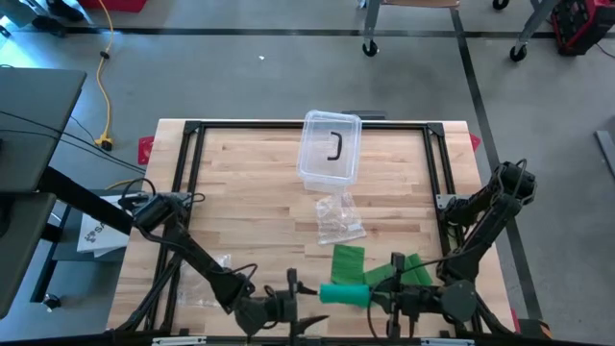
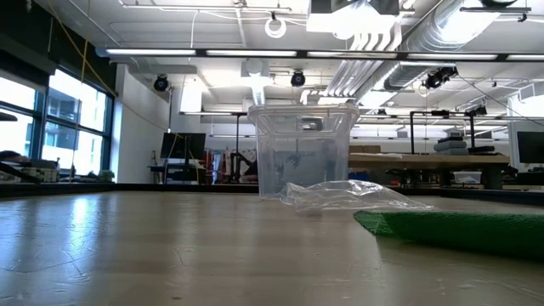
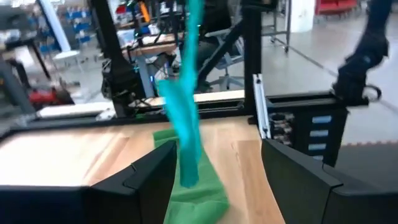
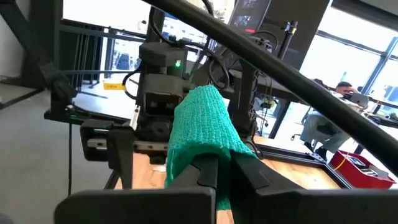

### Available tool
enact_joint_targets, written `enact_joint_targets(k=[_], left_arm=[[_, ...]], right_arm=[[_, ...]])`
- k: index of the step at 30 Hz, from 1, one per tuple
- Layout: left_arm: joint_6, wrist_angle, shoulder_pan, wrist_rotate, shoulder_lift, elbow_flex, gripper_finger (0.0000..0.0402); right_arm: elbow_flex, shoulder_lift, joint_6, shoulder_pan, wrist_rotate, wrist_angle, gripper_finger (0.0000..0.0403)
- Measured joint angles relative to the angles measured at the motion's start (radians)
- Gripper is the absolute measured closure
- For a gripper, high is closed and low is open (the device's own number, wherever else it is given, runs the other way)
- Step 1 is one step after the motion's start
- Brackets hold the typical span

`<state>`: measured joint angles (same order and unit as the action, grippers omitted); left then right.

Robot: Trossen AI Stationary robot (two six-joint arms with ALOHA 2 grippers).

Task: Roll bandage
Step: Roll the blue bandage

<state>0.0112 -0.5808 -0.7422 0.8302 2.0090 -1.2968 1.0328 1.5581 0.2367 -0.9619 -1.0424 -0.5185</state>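
Note:
The bandage is a loose teal strip [image 1: 344, 293] held above the table's near edge. A separate green strip [image 1: 348, 259] lies flat on the wood behind the teal strip and shows in the low view as the green strip [image 2: 459, 225]. My right gripper [image 1: 377, 296] comes from the table's right and is shut on the teal strip. My left gripper [image 1: 306, 300] comes from the left and is open. Its fingers [image 3: 149, 177] stand on either side of the teal strip's free end [image 3: 186, 155]; I cannot tell whether they touch it. My right gripper pinches the right-hand end of the teal strip [image 4: 205, 140] between its two shut fingers [image 4: 214, 180]. The fingers lie level, coming from the table's right, along the teal strip. The teal strip is clear of the table, and its lower end hangs free above the wood.
A clear plastic bin [image 1: 330, 149] with a black piece inside stands at the far middle of the table. A crumpled clear bag [image 1: 339, 219] lies between the bin and the bandage. The black frame rails [image 1: 192, 173] run along the table's sides. The left half is bare wood but for another clear bag at the near left.

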Motion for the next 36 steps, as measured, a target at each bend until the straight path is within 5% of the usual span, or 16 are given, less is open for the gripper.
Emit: enact_joint_targets(k=[12, 23, 29, 36], left_arm=[[0.193, 0.0, 0.081, -0.088, 0.0, 0.0, 0.0183], [0.144, 0.078, 0.116, -0.025, 0.0, 0.0, 0.0391], [0.053, 0.097, 0.104, 0.214, 0.0, 0.0, 0.0399], [0.026, 0.103, 0.072, 0.131, -0.001, 0.0, 0.0401]], right_arm=[[0.0, 0.0, -0.022, 0.0, 0.004, 0.004, 0.0399], [0.0, 0.0, -0.058, 0.0, 0.13, 0.005, 0.0399], [0.0, 0.0, -0.139, -0.001, 0.251, 0.016, 0.0399], [0.0, 0.0, -0.127, -0.002, 0.201, 0.021, 0.0399]])
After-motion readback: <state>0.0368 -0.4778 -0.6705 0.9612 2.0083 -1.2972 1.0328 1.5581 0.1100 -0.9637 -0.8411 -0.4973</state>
